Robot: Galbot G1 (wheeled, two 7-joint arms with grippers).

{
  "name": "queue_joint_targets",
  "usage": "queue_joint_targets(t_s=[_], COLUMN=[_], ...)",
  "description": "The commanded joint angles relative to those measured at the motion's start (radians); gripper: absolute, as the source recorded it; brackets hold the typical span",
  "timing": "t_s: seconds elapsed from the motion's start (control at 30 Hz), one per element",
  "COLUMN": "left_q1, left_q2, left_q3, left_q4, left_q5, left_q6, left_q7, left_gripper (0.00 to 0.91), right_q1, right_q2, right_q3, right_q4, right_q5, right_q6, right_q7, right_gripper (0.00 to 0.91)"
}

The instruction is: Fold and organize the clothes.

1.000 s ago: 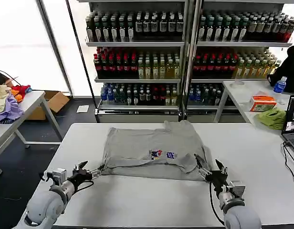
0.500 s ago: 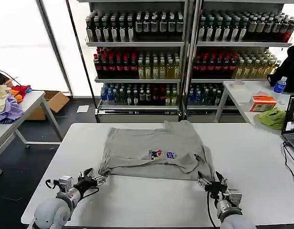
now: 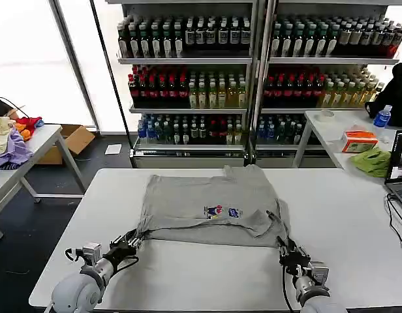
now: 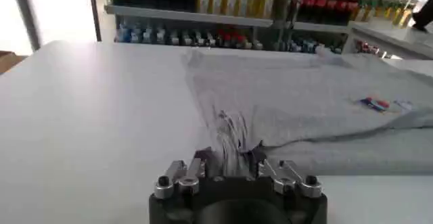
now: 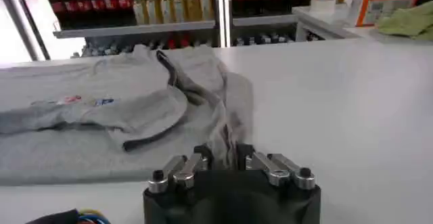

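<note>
Currently, the grey shirt [image 3: 211, 205] lies spread on the white counter [image 3: 331, 215], chest print up, collar toward the bottle shelves [image 3: 253, 72], with its near portion doubled over into a loose fold. At the shirt's near left corner, the left hand [image 3: 129, 241] is pressed together on a bunched pinch of fabric. At the near right corner, the right hand [image 3: 287, 251] likewise pinches gathered fabric, so the shirt extends away from both hands.

Light grey cotton shirt [image 3: 211, 207]: soft matt knit cloth, creased, small printed chest motif. White table top [image 3: 357, 215]: smooth, matt laminate look. Left gripper [image 4: 230, 164], right gripper [image 5: 229, 154]: black matt body, bright metal linkages, pinching fabric.
</note>
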Motion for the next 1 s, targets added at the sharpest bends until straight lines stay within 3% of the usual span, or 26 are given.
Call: queue_joint_targets(t_s=[0.03,0.57,0.77,0.97,1.0], left_q1=[0.080,0.497,0.579,0.601,0.596], left_q2=[-0.038,-0.134,-0.139,-0.134,-0.135], left_q3=[-0.025,-0.258,-0.312,-0.341,-0.339], left_q4=[-0.048,-0.387,-0.435,-0.441,-0.439], left_q5=[-0.021,0.052,0.093,0.144,0.145], left_q6=[0.013,0.060,0.062,0.063,0.063], left_q7=[-0.015,0.007,0.032,0.072,0.080], left_gripper=[0.000,0.000,0.000,0.000,0.040], right_q1=[-0.020,-0.348,-0.460,-0.497,-0.492], right_q2=[-0.025,-0.110,-0.115,-0.115,-0.113], right_q3=[-0.002,0.064,0.099,0.114,0.113], right_q4=[0.035,0.253,0.299,0.316,0.318], right_q5=[0.010,0.042,0.042,0.037,0.047], right_q6=[0.002,0.018,0.027,-0.021,-0.038], right_q7=[-0.027,-0.080,-0.085,-0.080,-0.063], right_gripper=[0.000,0.000,0.000,0.000,0.353])
